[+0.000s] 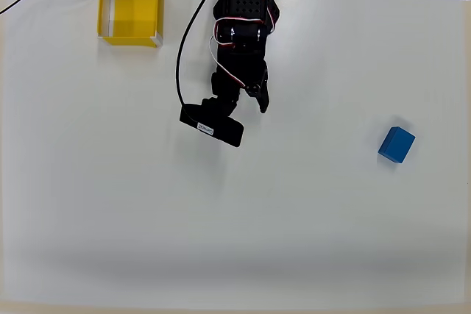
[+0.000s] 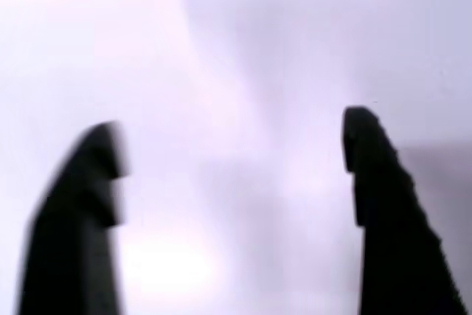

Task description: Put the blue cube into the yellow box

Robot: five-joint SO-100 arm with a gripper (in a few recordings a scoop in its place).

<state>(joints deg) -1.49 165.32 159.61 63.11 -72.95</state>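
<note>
In the overhead view a small solid bright-blue cube (image 1: 397,144) with plain matte faces sits on the white worktop (image 1: 110,204) at the right side, turned a little so its edges run at an angle to the worktop's edge. It lies alone, touching nothing, well apart from everything else in the scene.

The small square open-topped yellow box (image 1: 130,12), thin-walled with whitish rims and a yellow floor, stands at the far left corner of the worktop, just beside the dark back edge. Its floor is bare.

Between the two, nearer the box than the cube, the black arm (image 1: 243,20) reaches down from the top edge of the picture, with red and white wires looped along it and a black cable (image 1: 179,64) curving off its left side. A black oblong camera housing (image 1: 212,124) sticks out at the arm's lower left. The black gripper (image 1: 246,101) points down toward the bare worktop, away from both cube and box.

The wrist view is blurred, yet it plainly shows two dark fingers (image 2: 74,226) standing wide apart with pale worktop between them, so the jaws are spread and hold nothing. The surface under them looks empty, though the blur leaves fine detail uncertain.
</note>
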